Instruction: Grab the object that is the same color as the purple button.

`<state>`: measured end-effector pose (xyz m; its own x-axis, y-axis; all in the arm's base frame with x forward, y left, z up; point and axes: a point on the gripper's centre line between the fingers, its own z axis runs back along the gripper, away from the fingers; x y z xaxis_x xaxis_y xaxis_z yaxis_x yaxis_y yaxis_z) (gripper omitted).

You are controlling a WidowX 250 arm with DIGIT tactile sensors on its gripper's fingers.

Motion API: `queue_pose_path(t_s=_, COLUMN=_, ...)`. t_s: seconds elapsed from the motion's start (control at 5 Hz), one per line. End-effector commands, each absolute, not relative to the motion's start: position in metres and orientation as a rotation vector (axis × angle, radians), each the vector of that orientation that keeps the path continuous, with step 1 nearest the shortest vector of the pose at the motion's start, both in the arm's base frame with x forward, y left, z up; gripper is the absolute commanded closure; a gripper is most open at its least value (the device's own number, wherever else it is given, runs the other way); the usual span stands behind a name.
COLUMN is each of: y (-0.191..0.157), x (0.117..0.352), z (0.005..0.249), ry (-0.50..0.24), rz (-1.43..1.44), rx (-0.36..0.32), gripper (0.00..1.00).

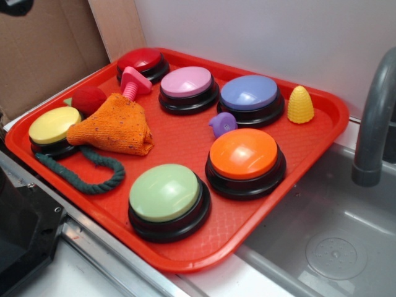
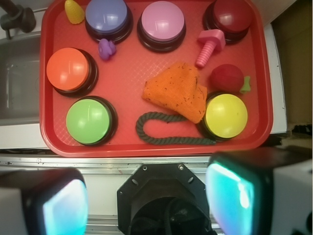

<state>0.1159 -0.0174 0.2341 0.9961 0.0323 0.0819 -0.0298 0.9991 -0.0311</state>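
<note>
Far beyond the wide-open, empty gripper (image 2: 146,200), the shiny little purple toy (image 2: 106,48) sits beside the round purple button (image 2: 107,16) on the bumpy red tray (image 2: 132,142).

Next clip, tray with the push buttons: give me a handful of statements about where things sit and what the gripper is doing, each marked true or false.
1. The small purple toy lies between the purple button and the orange button. True.
2. The gripper is closed on the purple toy. False: its fingers are apart and hang outside the red tray, holding nothing.
3. The orange cloth partly covers the yellow button. True.
4. The yellow ridged cone stands beside the green button. False: it stands beside the purple button.
5. The pink peg lies near the red button. True.
</note>
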Motion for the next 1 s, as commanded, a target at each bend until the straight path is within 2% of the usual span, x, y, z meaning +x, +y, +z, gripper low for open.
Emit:
queue_pose_path(t_s=0.0, y=-0.017, x=0.116, z=0.234, ry=-0.083, rz=0.031, rx=-0.03, gripper=0.0)
queue_pose_path(t_s=0.2, y=-0.02, x=0.132, z=0.225, ry=-0.124, rz=0.093, rx=-0.027, gripper=0.0)
queue_pose_path(t_s=0.4, y=-0.021, x=0.16, z=0.207, ry=-0.194, rz=0.163, rx=-0.041, gripper=0.0)
queue_pose_path(t_s=0.6, y=-0.025, x=0.198, z=0.184, ry=-0.301, rz=0.313, rx=-0.044, gripper=0.0)
queue_pose_path(t_s=0.8, y=-0.038, x=0.231, z=0.156, ry=-0.368, rz=0.292, rx=-0.078, gripper=0.0)
